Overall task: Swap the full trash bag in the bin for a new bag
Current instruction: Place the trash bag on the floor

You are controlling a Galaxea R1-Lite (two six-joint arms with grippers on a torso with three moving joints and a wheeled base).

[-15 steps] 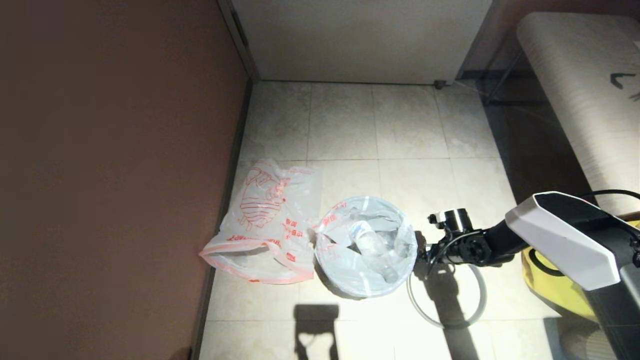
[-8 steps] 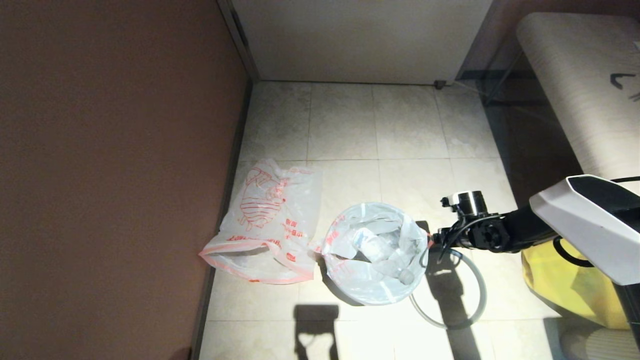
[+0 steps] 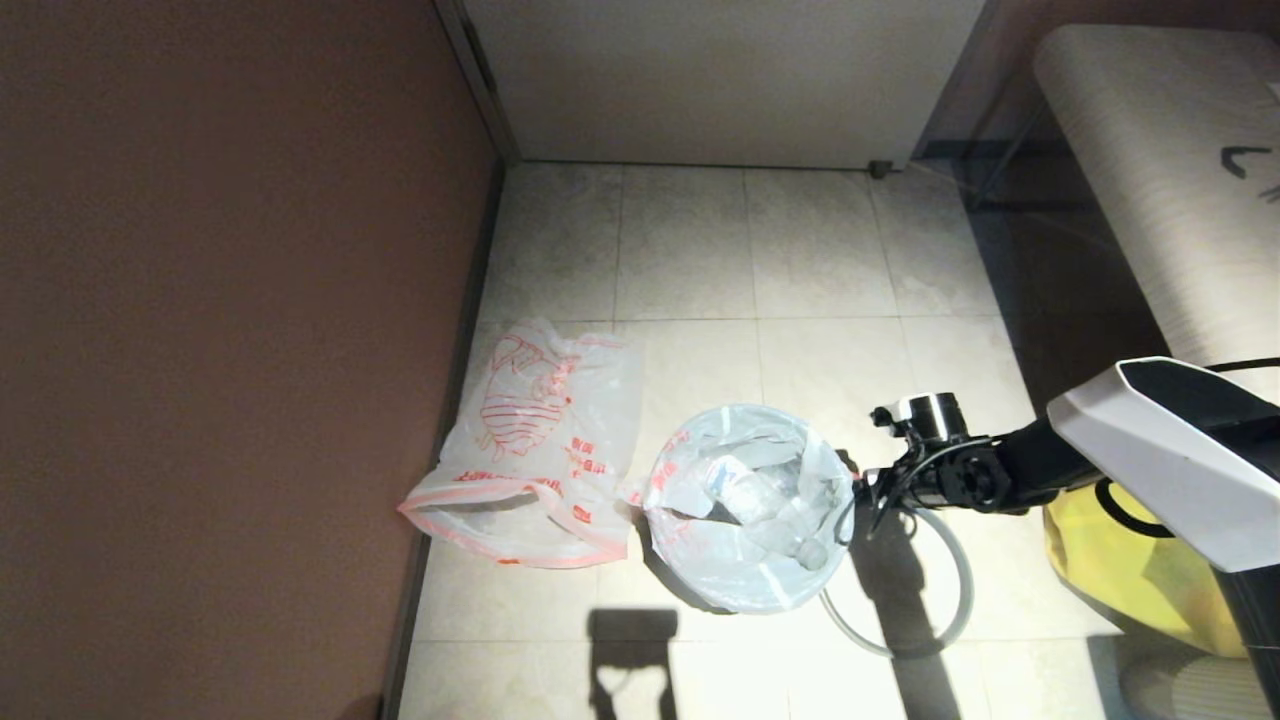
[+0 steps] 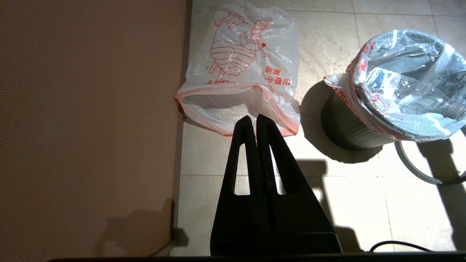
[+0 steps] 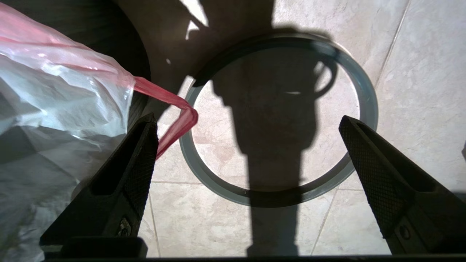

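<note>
The right gripper point(image 5: 247, 123) hangs with its jaws spread wide and nothing between them, just off the 3 o'clock side of the bin point(image 4: 342, 125). The full trash bag point(image 3: 748, 505) sits in that bin, its mouth folded out over the rim and bottles lying inside. What matters now is its pink-red tip point(image 5: 174, 115): a thin strip running from the bag's edge at 9 o'clock of the gripper out toward the gap, ending just beside the nearer finger point(image 5: 143, 156), above the grey hoop point(image 3: 958, 600) that lies loose on the tiles. I judge the jaws need a short shift toward the bin to straddle that strip. The right arm is plainly nearer; the left gripper point(image 4: 254, 122) is parked with its fingers pressed together, short of the new bag point(image 3: 540, 440), which lies flat at 9 o'clock of the bin. Since a second ago the bin has slid toward 3 o'clock, its bag rumpled, and the gripper has drawn back slightly.
</note>
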